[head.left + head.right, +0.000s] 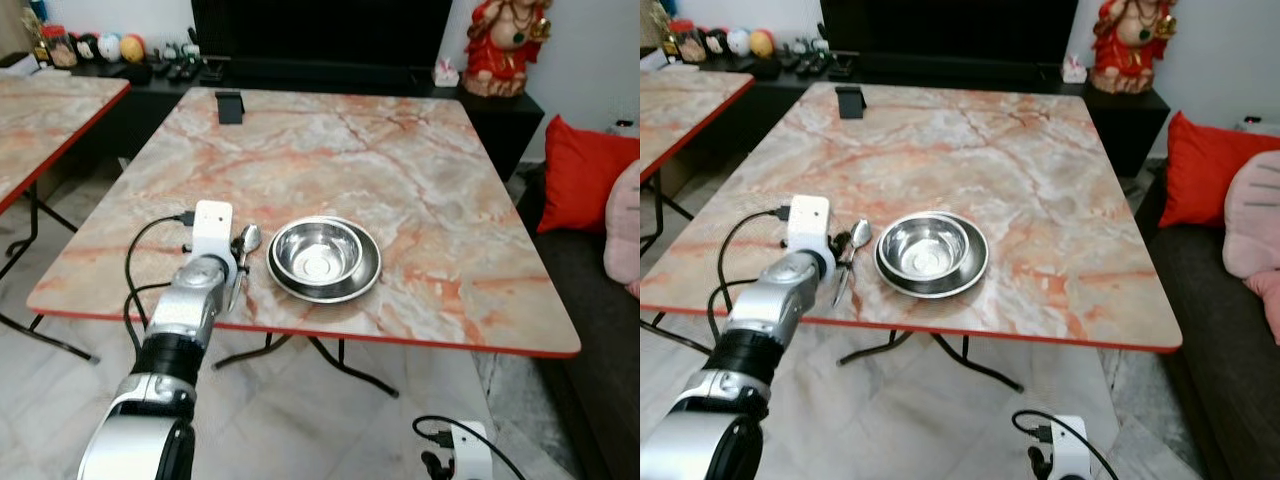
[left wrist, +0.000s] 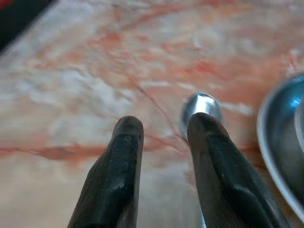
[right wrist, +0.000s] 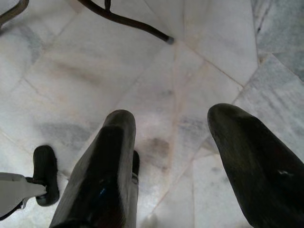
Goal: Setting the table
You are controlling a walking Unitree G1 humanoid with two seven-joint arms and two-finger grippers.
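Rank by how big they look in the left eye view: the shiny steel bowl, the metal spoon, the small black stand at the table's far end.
1. Shiny steel bowl.
2. Metal spoon, beside the left gripper.
3. Small black stand, though it sits farther from the camera, so its true size against the spoon is unsure.

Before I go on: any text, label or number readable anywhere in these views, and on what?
None can be read.
Jars and round toys on the dark cabinet: any print is too small and blurred.
Black stand on the table: no lettering shows.
Bowl, spoon, left gripper: no markings.
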